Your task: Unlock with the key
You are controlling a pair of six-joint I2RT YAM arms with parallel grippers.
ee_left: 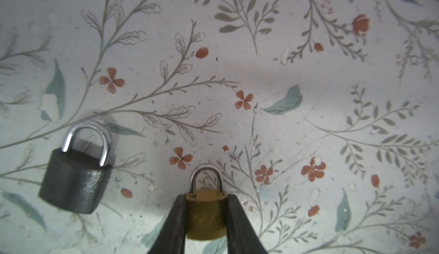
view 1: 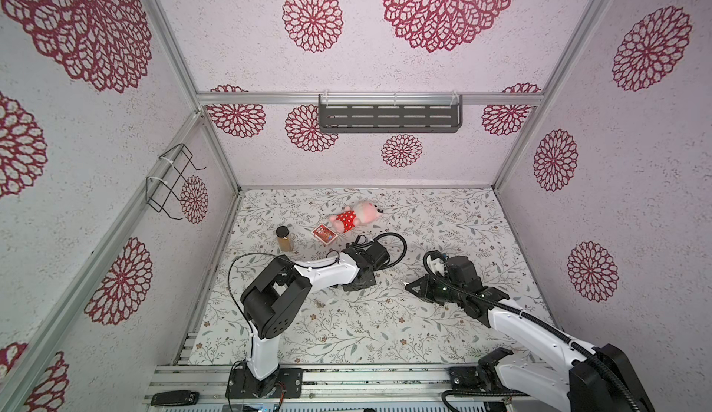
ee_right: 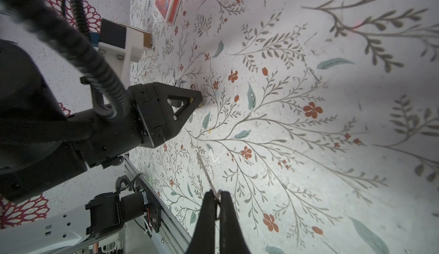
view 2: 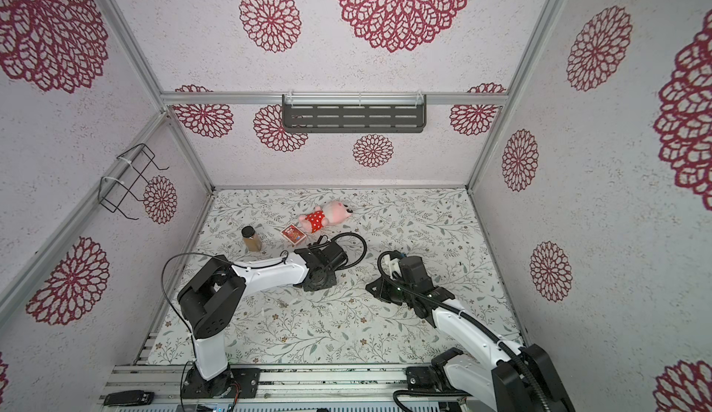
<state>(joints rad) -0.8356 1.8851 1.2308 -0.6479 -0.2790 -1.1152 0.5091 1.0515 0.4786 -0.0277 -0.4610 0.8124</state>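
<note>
The brass lock (ee_left: 205, 213) is seen in the left wrist view between the two fingers (ee_left: 174, 224) of the left tool (ee_left: 205, 197). The fingers are pressed against both sides of its body, so the tool is closed part-way on it. Its steel shackle is shut and sticks out beyond the fingertips. Whether the lock is lifted off the table (view 1: 385, 325) cannot be told. A grey lock (ee_left: 76, 181), larger and with its shackle also shut, is laid flat on the table just beside the brass one, apart from the fingers.

In the right wrist view the right tool (ee_right: 216, 194) is shown fully closed on the key (ee_right: 206, 173). The head is pinched between the fingertips and the thin silvery blade is left projecting beyond them. The blade is pointed towards the left tool, and it is held apart from both locks.

In both top views the two tools are set low over the middle of the table, the left one on the left and the right tool (view 1: 410, 286) facing it across a short gap. The brass lock is hidden there under the left wrist.

Further back on the table a toy (view 1: 356, 215) is laid on its side. A box (view 1: 324, 234) is placed just in front of it, and a jar (view 1: 284, 238) is stood upright to the left.
</note>
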